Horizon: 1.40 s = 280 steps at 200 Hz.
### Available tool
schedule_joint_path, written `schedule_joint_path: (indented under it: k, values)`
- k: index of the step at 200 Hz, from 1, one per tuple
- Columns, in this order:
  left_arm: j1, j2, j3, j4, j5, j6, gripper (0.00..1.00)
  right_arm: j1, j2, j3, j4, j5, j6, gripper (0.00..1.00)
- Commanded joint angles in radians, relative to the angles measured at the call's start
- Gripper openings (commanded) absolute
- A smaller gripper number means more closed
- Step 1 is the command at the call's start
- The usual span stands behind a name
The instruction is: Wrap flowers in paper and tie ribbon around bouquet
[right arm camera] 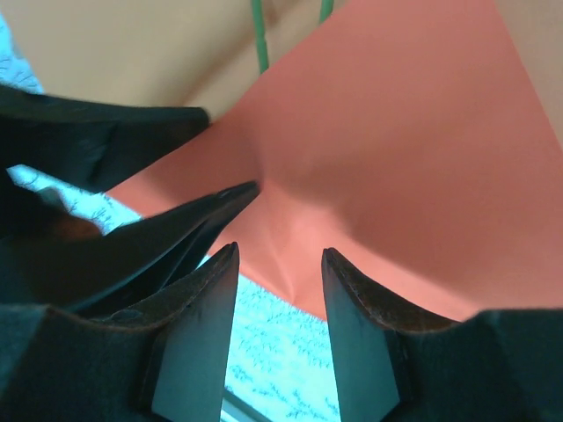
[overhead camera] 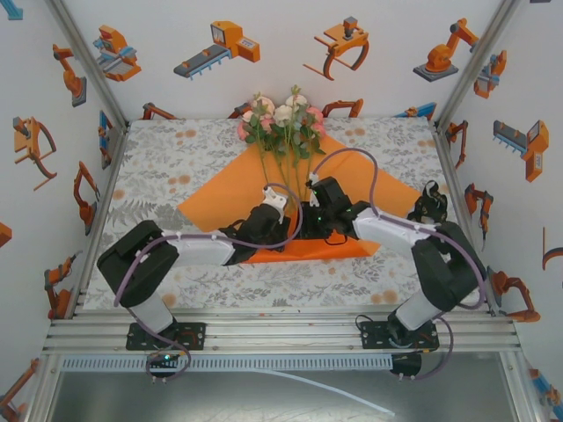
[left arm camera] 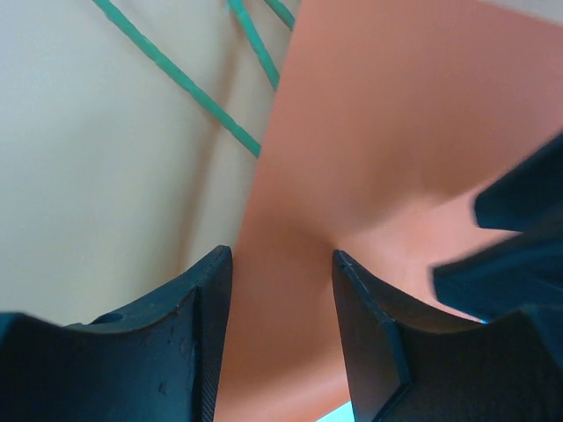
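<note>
The left hand (left arm camera: 280, 253) and the right hand (right arm camera: 279, 251) are both half open; the orange paper (left arm camera: 387, 114) sits between each one's jaws; the flowers (overhead camera: 281, 119) lie on it.

No writing, number, brand or sign can be read in any view. The orange-and-grey robot cartoon pictures (overhead camera: 220, 48) on the white enclosure walls (overhead camera: 290, 88) are plain drawings with no legible lettering. The bright orange sheet of plain paper (overhead camera: 220, 198) and the grey leaf-and-blossom printed tablecloth (overhead camera: 167, 158) bear no readable marks either.
</note>
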State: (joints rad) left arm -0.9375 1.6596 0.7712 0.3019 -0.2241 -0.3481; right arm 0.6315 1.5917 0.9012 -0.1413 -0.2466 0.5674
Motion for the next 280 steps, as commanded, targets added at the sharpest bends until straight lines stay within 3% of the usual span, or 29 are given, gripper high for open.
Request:
schedule_joint_path:
  k: [1,19,46,89,155,192,225,255,280]
  values:
    - [0.007,-0.126,0.017,-0.05,-0.018,0.008,0.51,0.003,0.055,0.047,0.039,0.061,-0.034,0.41]
    - [0.005,-0.223,-0.02,-0.093,0.002,0.003,0.53,0.002,0.084,0.05,0.042,0.116,-0.046,0.41]
    - [-0.004,-0.327,-0.075,-0.178,0.123,0.037,0.57,-0.002,0.101,0.055,0.027,0.201,-0.054,0.41]
    - [-0.06,-0.315,-0.106,-0.25,0.199,0.104,0.6,-0.02,0.144,0.074,0.025,0.224,-0.076,0.42]
    - [-0.07,-0.099,-0.005,-0.159,0.101,0.118,0.6,-0.023,0.181,0.112,0.026,0.198,-0.081,0.43]
    - [-0.064,-0.034,-0.014,-0.107,0.01,0.051,0.53,-0.024,0.146,0.133,0.007,0.161,-0.097,0.45]
    - [-0.063,-0.018,-0.04,-0.093,-0.042,-0.013,0.45,-0.024,-0.017,0.142,-0.083,0.134,-0.096,0.45]
    - [-0.063,-0.024,-0.058,-0.076,-0.051,-0.046,0.44,-0.013,-0.198,0.02,-0.075,0.053,-0.037,0.44]
    - [-0.063,-0.024,-0.062,-0.073,-0.058,-0.059,0.44,0.018,-0.232,-0.072,-0.089,0.041,-0.056,0.42]
